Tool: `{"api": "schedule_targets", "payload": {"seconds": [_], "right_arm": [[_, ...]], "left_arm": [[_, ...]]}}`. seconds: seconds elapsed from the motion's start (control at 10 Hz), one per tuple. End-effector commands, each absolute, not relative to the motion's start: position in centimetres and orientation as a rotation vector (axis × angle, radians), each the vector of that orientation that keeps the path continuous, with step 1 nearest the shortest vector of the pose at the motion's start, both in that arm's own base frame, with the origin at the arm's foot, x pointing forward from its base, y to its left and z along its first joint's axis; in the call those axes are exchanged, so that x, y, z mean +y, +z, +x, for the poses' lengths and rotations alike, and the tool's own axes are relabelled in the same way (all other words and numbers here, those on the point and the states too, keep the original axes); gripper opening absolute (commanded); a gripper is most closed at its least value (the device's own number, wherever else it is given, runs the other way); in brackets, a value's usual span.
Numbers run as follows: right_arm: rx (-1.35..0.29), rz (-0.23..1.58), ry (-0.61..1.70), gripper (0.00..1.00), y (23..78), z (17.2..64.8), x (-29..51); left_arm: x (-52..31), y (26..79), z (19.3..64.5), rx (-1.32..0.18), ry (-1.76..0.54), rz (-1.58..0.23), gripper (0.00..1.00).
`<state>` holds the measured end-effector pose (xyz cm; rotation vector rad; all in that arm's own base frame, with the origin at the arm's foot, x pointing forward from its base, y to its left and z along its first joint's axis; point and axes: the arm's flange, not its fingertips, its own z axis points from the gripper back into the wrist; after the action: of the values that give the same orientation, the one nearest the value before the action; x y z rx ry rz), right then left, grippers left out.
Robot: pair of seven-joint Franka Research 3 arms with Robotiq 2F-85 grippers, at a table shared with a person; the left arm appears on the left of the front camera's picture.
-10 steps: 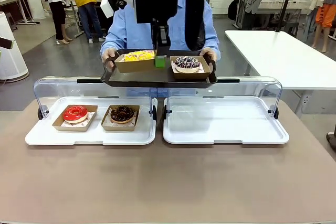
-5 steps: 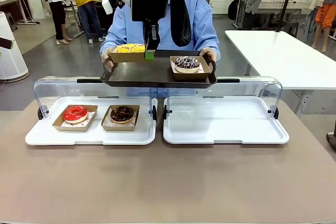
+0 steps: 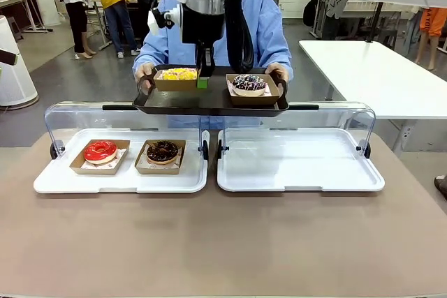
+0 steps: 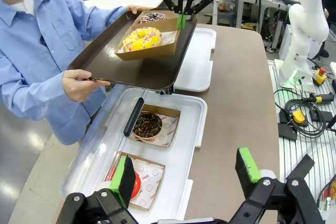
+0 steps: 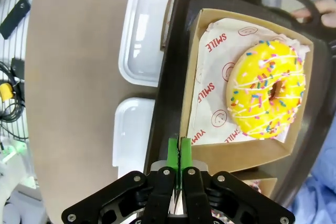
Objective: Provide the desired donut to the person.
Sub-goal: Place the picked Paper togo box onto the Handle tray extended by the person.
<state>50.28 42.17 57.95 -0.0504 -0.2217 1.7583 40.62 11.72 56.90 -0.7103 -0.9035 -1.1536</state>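
Observation:
A yellow sprinkled donut (image 3: pixel 179 74) (image 4: pixel 142 36) (image 5: pixel 268 95) lies in a cardboard box (image 5: pixel 210 153). My right gripper (image 3: pixel 202 82) (image 4: pixel 181 22) (image 5: pixel 179 150) is shut on that box's side wall. The box is low over the left half of a dark serving tray (image 3: pixel 209 102) (image 5: pixel 170 77); I cannot tell if it touches. The person (image 3: pixel 269 26) in a light-blue shirt holds this tray in both hands (image 4: pixel 81 83) beyond the display case. A chocolate sprinkled donut (image 3: pixel 248 84) sits boxed on the tray's right half. My left gripper (image 4: pixel 186 174) hangs open off to the left of the left display tray.
The left white display tray (image 3: pixel 63 183) holds a red donut (image 3: pixel 100 150) and a chocolate donut (image 3: pixel 162 150) (image 4: pixel 147 124) in boxes. The right white display tray (image 3: pixel 300 172) is bare. Clear lids (image 3: pixel 335 116) stand raised behind both. A second table (image 3: pixel 377 75) is at the right.
The right gripper carried the yellow donut's box leftward along the serving tray, lowering it. The person's tray and the display trays have stayed still.

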Motion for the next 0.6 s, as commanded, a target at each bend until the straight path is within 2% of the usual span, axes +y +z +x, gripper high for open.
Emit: {"api": "schedule_targets", "payload": {"seconds": [0.0,0.5], "right_arm": [[-0.215,-0.076,1.714,0.02,57.2,51.9,42.8],[-0.211,-0.075,1.641,0.02,53.8,54.0,42.5]], "left_arm": [[11.8,57.0,40.5,-0.907,-1.154,-0.710,1.00],[11.8,57.0,40.5,-0.907,-1.154,-0.710,1.00]]}}
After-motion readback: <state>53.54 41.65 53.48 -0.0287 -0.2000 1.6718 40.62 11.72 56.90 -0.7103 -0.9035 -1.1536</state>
